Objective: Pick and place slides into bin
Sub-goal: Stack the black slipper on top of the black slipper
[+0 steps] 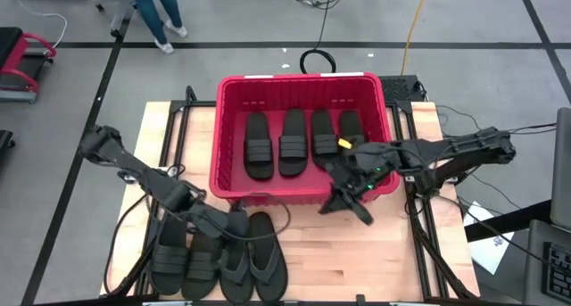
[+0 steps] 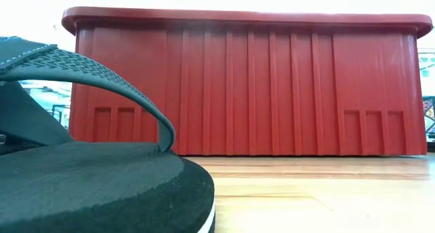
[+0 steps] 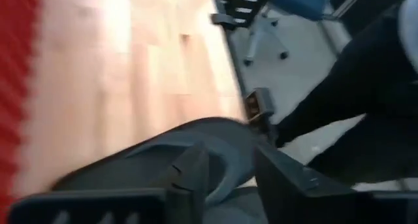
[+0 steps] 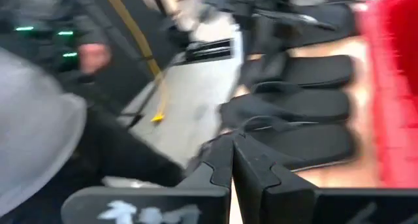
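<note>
Four slides (image 1: 303, 141) lie in the bin (image 1: 230, 177), four light, floppy, grippy ones (image 1: 219, 257) wait on the tabletop (image 1: 357, 261); my left end effector (image 1: 234, 219), fingers part-open, should pinch a strap.

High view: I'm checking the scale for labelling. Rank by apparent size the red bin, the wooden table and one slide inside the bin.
1. Wooden table, largest.
2. Red bin.
3. Leftmost slide in the bin, smallest; all four slides in the bin look alike in size.
</note>
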